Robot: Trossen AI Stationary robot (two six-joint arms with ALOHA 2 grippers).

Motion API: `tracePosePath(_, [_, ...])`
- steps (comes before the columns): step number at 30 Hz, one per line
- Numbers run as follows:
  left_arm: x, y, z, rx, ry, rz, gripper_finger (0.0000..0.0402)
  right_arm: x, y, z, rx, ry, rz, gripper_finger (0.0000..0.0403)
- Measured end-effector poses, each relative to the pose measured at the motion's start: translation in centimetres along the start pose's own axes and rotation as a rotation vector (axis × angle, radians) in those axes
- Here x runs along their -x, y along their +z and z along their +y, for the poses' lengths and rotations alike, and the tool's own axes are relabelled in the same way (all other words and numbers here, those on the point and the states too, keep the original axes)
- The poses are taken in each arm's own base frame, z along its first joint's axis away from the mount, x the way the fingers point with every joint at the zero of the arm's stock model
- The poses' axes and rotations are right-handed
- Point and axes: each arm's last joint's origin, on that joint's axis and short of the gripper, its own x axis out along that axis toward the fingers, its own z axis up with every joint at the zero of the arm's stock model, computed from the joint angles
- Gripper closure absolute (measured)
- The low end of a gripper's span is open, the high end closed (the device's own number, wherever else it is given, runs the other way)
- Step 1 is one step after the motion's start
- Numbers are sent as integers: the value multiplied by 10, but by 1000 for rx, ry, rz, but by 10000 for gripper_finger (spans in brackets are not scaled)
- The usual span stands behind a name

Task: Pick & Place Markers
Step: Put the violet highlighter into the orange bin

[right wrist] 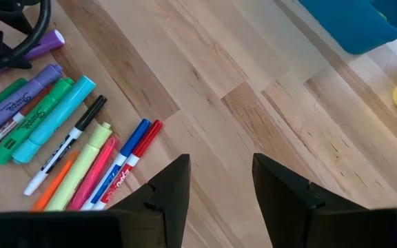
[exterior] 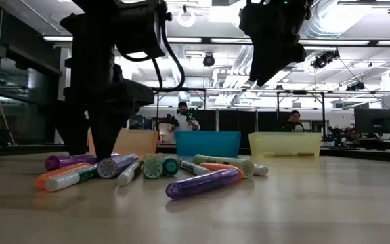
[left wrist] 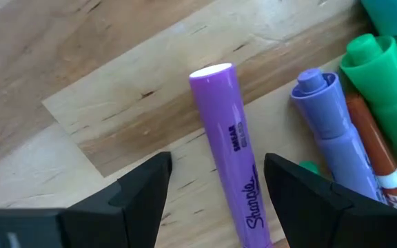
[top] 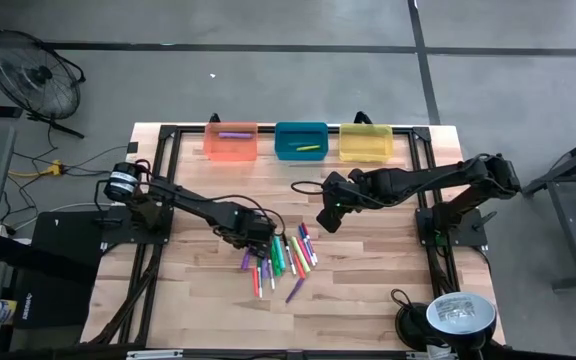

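Observation:
Several markers [top: 283, 258] in purple, green, orange, pink, yellow and blue lie loose in a pile on the wooden table. My left gripper [top: 251, 243] points down over the pile's left edge, open. Its fingers stand on either side of a purple marker [left wrist: 227, 145] that lies flat on the wood, apart from it. In the low view this gripper [exterior: 103, 146] reaches down close to the table. My right gripper [top: 326, 220] hangs open above the table to the right of the pile, slanting down, with only bare wood between its fingers [right wrist: 219, 172].
Three bins stand along the far edge: orange [top: 231, 141] holding a purple marker, blue [top: 300, 140] holding a yellow one, and yellow [top: 365, 142]. Next to the straddled marker lie a lilac marker [left wrist: 333, 131] and a green one [left wrist: 384, 89]. People show in the room beyond.

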Motion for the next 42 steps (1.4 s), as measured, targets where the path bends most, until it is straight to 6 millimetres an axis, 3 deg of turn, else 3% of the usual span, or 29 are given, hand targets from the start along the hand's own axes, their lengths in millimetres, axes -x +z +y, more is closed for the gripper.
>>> tracePosePath(5, [-1, 0, 1, 0, 6, -2, 181, 0, 0, 0, 1, 0, 0, 257])
tracePosePath(15, [-2, -1, 3, 1, 25, 4, 302, 0, 0, 0, 7, -1, 0, 256])
tracePosePath(19, [-2, -1, 3, 1, 23, 8, 333, 0, 0, 0, 7, -1, 0, 258])
tracePosePath(42, [-2, -1, 3, -24, 22, 9, 333, 0, 0, 0, 5, 1, 2, 256])
